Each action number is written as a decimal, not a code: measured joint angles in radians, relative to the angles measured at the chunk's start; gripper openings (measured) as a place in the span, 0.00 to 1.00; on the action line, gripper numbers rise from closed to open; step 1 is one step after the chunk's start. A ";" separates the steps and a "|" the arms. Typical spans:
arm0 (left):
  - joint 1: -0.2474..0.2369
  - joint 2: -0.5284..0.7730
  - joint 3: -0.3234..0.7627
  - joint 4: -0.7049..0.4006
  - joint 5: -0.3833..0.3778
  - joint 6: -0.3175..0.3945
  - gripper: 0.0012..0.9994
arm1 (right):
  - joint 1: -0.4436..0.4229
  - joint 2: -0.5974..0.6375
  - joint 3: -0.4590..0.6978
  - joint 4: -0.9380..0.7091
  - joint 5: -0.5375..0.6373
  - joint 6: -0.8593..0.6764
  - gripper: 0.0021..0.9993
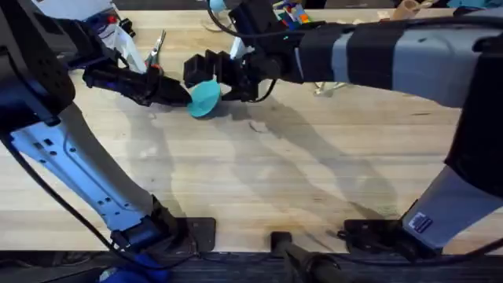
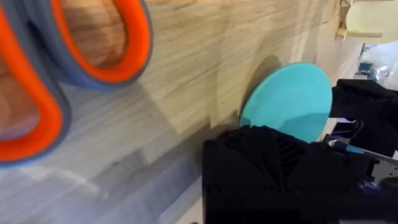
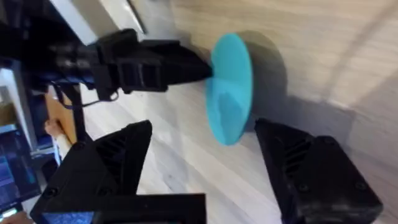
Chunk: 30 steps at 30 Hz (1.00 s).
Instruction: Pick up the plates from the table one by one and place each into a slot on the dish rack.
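The teal plate [image 1: 206, 97] stands on edge on the table [image 1: 259, 181], slightly left of centre. My left gripper [image 1: 182, 94] comes at it from the left and is shut on its rim, as the right wrist view shows where that gripper [image 3: 198, 66] meets the teal plate [image 3: 230, 87]. My right gripper [image 1: 224, 79] reaches across from the right and is open, one finger [image 3: 99, 168] on each side of the plate and clear of it. Beyond the teal plate [image 2: 289, 99], a pale yellow plate [image 2: 373, 18] sits in the light wooden dish rack [image 2: 344, 28].
Scissors with orange handles [image 2: 93, 43] lie on the table close behind my left gripper, and appear as scissors [image 1: 155, 51] at the far left. Small colourful items [image 1: 292, 11] sit along the far edge. The right arm [image 1: 393, 55] spans the far half of the table.
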 joint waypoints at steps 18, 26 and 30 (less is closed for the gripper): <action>0.000 0.000 0.000 0.003 0.000 0.000 0.04 | 0.006 0.061 -0.001 0.097 0.031 0.088 0.99; 0.000 0.000 0.000 0.003 0.001 -0.001 0.04 | 0.020 0.061 -0.001 0.098 0.034 0.090 0.96; 0.000 0.000 0.000 0.003 0.001 -0.003 0.04 | 0.026 0.061 -0.001 0.098 0.035 0.092 0.82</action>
